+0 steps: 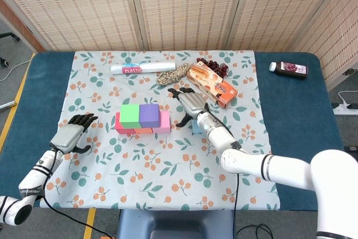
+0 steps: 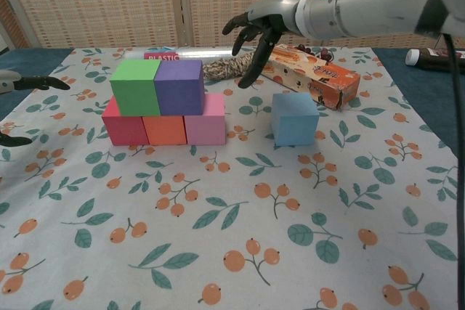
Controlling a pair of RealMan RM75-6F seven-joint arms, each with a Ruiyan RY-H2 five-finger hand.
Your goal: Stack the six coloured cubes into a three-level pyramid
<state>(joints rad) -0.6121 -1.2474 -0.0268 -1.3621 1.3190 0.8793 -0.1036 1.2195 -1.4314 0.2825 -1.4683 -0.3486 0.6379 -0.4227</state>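
The light blue cube (image 2: 295,117) sits alone on the bench right of the stack, just near of the right hand (image 2: 256,30), whose released fingers (image 2: 250,70) hang spread above it, a gap only the chest view shows, the head view overlapping them.

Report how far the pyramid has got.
Done: bottom row of red cube, orange cube and pink cube, with green cube and purple cube on top. In hand: nothing; the right hand is open above the light blue cube. Left: that cube goes on top.
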